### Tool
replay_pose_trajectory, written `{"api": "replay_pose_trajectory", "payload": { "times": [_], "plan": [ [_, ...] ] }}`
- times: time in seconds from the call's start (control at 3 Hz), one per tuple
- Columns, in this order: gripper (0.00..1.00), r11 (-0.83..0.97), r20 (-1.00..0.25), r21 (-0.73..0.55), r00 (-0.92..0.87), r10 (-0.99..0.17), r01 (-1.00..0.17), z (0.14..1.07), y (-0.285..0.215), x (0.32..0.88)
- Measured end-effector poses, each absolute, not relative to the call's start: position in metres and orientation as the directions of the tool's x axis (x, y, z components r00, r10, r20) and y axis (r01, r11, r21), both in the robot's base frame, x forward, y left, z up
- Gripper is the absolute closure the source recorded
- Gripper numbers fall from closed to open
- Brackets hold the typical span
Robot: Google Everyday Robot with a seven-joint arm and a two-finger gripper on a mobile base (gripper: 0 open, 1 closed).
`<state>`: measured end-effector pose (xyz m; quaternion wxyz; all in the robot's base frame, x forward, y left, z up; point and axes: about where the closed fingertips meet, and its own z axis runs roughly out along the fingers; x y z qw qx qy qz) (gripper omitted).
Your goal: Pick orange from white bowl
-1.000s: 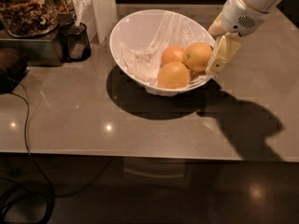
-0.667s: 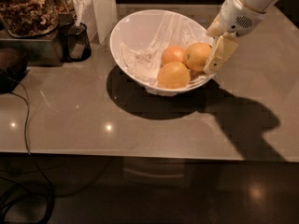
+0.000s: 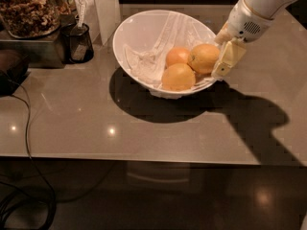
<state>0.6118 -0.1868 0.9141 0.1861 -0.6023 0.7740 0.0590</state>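
Observation:
The white bowl (image 3: 144, 32) stands tilted on the table, with a whitish wrinkled liner sheet (image 3: 153, 56) inside. Three round fruits lie in its lower right part. The orange (image 3: 204, 57) is the pale yellow-orange one on the right, against the rim. A smaller deep-orange fruit (image 3: 176, 55) sits behind and to its left, and a rounder orange fruit (image 3: 178, 77) lies in front. My gripper (image 3: 225, 61) hangs from the white arm at the bowl's right rim, right beside the orange and touching or nearly touching its right side.
The bowl stands on a glossy grey table (image 3: 96, 123). A black mesh cup (image 3: 79, 42) and a clear jar of brown snacks (image 3: 29, 8) stand at the back left. A white post (image 3: 106, 8) rises to the left of the bowl. Black cables (image 3: 24, 128) hang off the left front edge.

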Motion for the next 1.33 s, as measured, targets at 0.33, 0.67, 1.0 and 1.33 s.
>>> {"api": "replay_pose_trajectory", "payload": {
  "times": [0.33, 0.67, 1.0, 1.33],
  "plan": [
    [0.22, 0.275, -0.358, -0.118, -0.218, -0.908, -0.954, 0.909, -0.188, 0.614],
    [0.24, 0.268, -0.353, -0.107, -0.215, -0.910, -0.958, 0.907, -0.184, 0.616],
    [0.26, 0.254, -0.350, -0.104, -0.203, -0.914, -0.962, 0.908, -0.178, 0.619],
    [0.32, 0.226, -0.341, -0.093, -0.182, -0.922, -0.970, 0.902, -0.164, 0.621]
  ]
}}
